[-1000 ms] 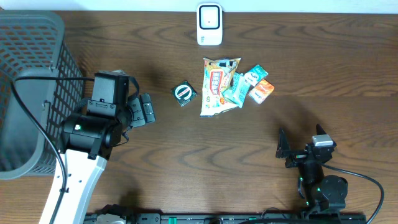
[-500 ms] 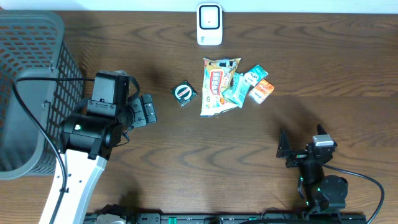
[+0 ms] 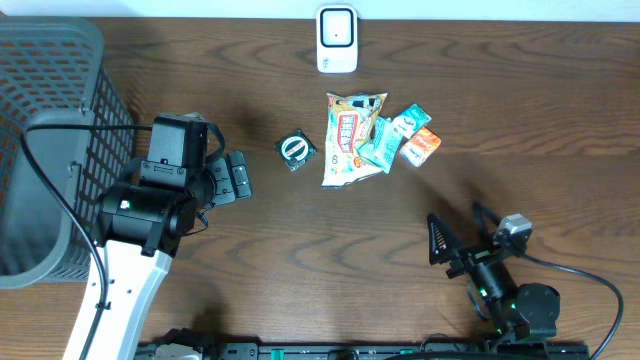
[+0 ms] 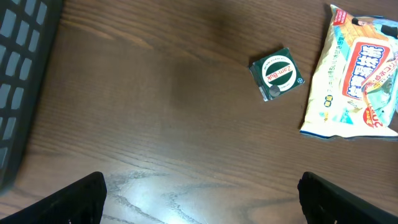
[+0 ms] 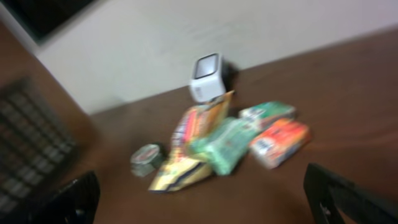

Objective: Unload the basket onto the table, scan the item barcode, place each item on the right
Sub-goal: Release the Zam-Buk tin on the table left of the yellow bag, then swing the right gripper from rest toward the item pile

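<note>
Both grippers empty, items lying on the table.
I've got the basket (image 3: 40,150) at 9 o'clock, with my left gripper (image 3: 238,177) beside it, jaws apart, holding nothing. The green tin (image 3: 296,150), snack bag (image 3: 350,138) and small packets (image 3: 421,147) (green, orange) are clustered toward 1 o'clock, and the scanner (image 3: 337,40) is at 12. My right gripper (image 3: 460,228) is at 5 o'clock, jaws wide.

Table (image 3: 300,270): dark brown wood grain, pale glare (image 4: 140,190) between the left fingers (image 4: 74,199). Wall (image 5: 186,28): plain, off-white, far beyond the right fingers (image 5: 71,202).
</note>
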Available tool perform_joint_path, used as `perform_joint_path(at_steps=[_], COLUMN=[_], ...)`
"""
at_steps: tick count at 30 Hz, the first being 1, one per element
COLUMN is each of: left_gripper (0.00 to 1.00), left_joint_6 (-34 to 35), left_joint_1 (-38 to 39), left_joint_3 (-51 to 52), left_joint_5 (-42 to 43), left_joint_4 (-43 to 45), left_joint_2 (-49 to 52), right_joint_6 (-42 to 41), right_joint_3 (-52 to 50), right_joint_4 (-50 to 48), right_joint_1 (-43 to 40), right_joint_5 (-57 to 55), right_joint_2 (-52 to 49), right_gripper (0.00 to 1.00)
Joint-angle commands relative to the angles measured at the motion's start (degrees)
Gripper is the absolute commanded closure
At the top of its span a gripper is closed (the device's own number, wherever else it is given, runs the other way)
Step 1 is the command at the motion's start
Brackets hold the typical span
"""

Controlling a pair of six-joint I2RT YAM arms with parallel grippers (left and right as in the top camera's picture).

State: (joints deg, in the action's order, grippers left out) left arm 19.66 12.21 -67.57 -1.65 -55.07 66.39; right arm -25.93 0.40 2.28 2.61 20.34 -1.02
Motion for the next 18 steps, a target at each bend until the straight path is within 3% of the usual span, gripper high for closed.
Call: perform_joint_path(at_steps=[1, 6, 9, 15, 18], left_gripper=[0.02, 0.02, 0.02, 0.02, 0.02], left_joint_6=[0.52, 0.52, 0.52, 0.52, 0.52], left_joint_1=[-0.09, -0.09, -0.09, -0.09, -0.09], left_joint_3=[-0.5, -0.5, -0.5, -0.52, -0.5], left_joint_5=[0.11, 0.13, 0.11, 0.11, 0.11], left_joint_4=[0.0, 0.0, 0.0, 0.0, 0.0], left_joint_2=[0.26, 0.26, 0.26, 0.26, 0.26], right_joint_6=[-16.74, -27.02, -27.85, -27.82, -27.82], right_joint_3=[-0.09, -0.09, -0.09, -0.09, 0.48], right_joint_4=[-0.15, -3.06, -9.68, -35.12, -43.32], right_joint_1=[0.48, 0.48, 0.48, 0.48, 0.48], right_joint_5=[4.66, 4.68, 3.74, -8.96, -17.64], right_joint_2=[0.2, 0.2, 0.2, 0.2, 0.2], right_gripper=[0.01, 0.01, 0.01, 0.01, 0.01])
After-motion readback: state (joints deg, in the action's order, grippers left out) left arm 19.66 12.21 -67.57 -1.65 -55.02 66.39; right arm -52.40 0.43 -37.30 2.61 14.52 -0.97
